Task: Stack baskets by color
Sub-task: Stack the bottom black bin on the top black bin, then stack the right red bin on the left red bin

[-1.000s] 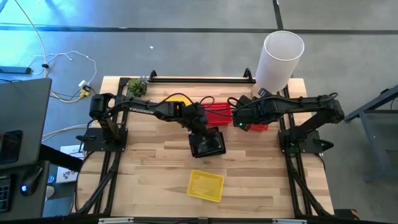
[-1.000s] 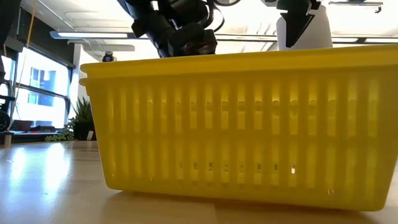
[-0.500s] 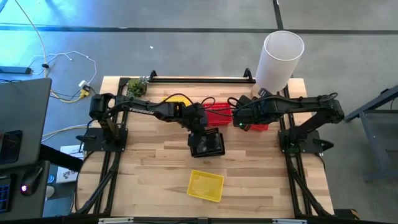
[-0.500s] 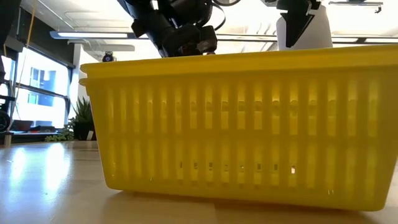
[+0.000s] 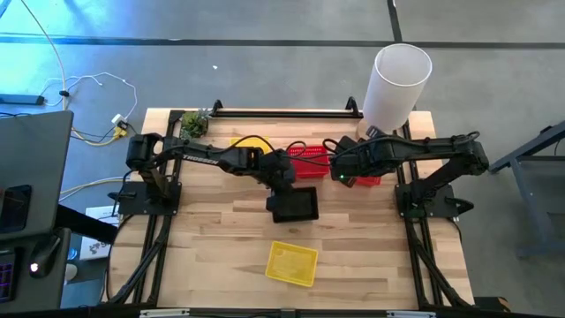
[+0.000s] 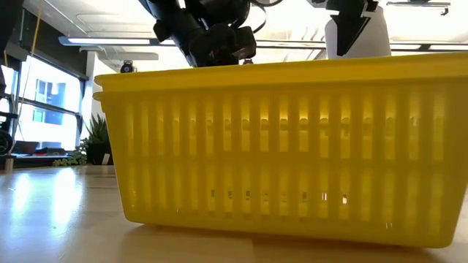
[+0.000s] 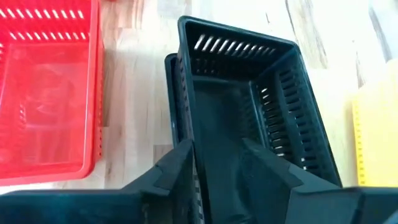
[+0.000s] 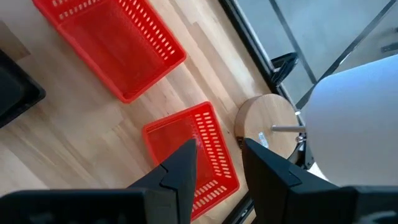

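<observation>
A black basket [image 5: 298, 206] lies at the table's middle. In the left wrist view a second black rim [image 7: 170, 87] shows beside its wall, as of another basket under it. My left gripper [image 5: 284, 184] stands open over its left end, one finger inside the basket and one at its long wall. One yellow basket [image 5: 291, 263] sits near the front edge, another [image 5: 250, 141] behind my left arm. Two red baskets [image 5: 309, 159] [image 5: 366, 179] rest at the back. Above the right one [image 8: 199, 155] my right gripper [image 8: 217, 165] hovers open, holding nothing. My left gripper [image 7: 221, 165] comes slanting down from the far left, open astride the black basket's long wall [image 7: 186, 112]. Whether a finger touches that wall, I cannot tell. The basket rests on its own, not lifted.
A tall white cylinder [image 5: 397, 84] stands at the back right corner and a small plant [image 5: 196, 122] at the back left. A dark bar runs along the far edge. The front yellow basket [image 6: 278, 146] fills the low view. Bare wood lies at the front left and front right.
My left gripper has opened and let go of the black basket, rolling slightly in place. The basket, held tilted and askew a second ago, has dropped level and now lies square to the table.
</observation>
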Controlling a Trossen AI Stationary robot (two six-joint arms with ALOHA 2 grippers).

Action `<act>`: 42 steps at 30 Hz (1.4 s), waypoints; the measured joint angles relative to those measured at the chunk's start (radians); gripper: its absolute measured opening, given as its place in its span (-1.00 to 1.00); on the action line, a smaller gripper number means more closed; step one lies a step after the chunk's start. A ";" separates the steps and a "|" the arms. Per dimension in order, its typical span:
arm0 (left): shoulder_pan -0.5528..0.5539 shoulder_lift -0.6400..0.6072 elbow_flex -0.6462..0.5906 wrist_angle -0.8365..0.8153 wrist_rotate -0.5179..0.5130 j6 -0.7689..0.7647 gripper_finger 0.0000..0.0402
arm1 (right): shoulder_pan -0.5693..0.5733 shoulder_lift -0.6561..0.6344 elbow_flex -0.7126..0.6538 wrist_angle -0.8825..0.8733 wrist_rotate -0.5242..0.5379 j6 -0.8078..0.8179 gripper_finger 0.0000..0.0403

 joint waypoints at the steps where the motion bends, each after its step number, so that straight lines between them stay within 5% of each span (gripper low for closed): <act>1: 0.000 -0.003 0.000 -0.001 -0.001 -0.017 -0.38 | 0.000 0.000 0.000 0.000 -0.010 0.000 -0.43; 8: 0.000 -0.007 0.000 -0.014 -0.010 -0.019 -0.42 | 0.000 0.000 0.000 0.000 -0.018 0.010 -0.43; 15: -0.006 -0.012 0.000 -0.032 -0.164 -0.016 -0.50 | 0.000 0.000 0.000 0.000 -0.018 0.023 -0.43; 29: -0.006 -0.035 0.000 -0.072 -0.153 -0.016 -0.69 | 0.000 0.000 0.001 0.000 -0.024 0.023 -0.43; 35: -0.006 -0.113 0.000 -0.185 -0.156 0.016 -0.70 | -0.002 -0.001 -0.027 0.009 -0.183 0.006 -0.43; 42: -0.008 -0.233 0.000 -0.274 -0.158 0.009 -0.70 | -0.008 0.000 -0.170 0.060 -0.249 -0.030 -0.43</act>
